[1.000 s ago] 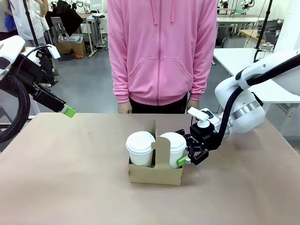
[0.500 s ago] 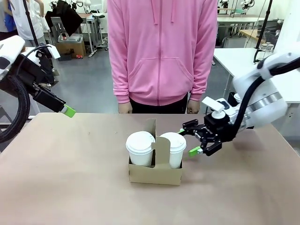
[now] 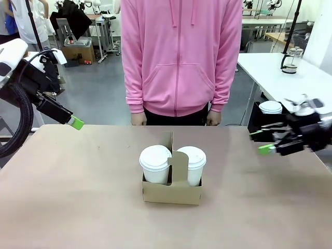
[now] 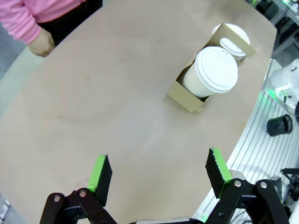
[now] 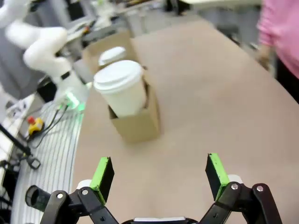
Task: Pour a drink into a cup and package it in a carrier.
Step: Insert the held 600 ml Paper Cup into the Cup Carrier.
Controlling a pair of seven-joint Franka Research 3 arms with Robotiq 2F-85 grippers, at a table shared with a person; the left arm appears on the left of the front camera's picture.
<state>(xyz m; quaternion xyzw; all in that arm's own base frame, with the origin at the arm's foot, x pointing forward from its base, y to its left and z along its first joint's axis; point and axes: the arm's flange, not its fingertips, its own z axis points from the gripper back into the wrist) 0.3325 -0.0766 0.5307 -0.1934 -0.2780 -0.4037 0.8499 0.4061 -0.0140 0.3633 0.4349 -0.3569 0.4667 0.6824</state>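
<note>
The brown cardboard carrier (image 3: 171, 191) stands at the table's middle with its handle panel upright. It holds two white lidded cups, one on the left (image 3: 155, 163) and one on the right (image 3: 192, 162). No drink shows, since both lids are on. My right gripper (image 3: 265, 141) hovers open and empty at the table's right edge, well clear of the carrier. My left gripper (image 3: 75, 122) hangs open above the far left corner. The left wrist view has the carrier (image 4: 189, 97) and cups (image 4: 211, 73) far beyond the open gripper (image 4: 159, 170). In the right wrist view the carrier (image 5: 136, 125) lies ahead of the open gripper (image 5: 159, 175).
A person in a pink hoodie (image 3: 179, 57) stands at the far edge, hands (image 3: 138, 119) hanging by the table. A black box (image 3: 258, 118) with another white lidded cup (image 3: 270, 107) sits at the table's far right corner. A glass jug (image 3: 289, 60) stands on the white table behind.
My right gripper has pulled away from the right cup, moving right and slightly up to the table's edge. The left arm, cups and carrier have stayed put.
</note>
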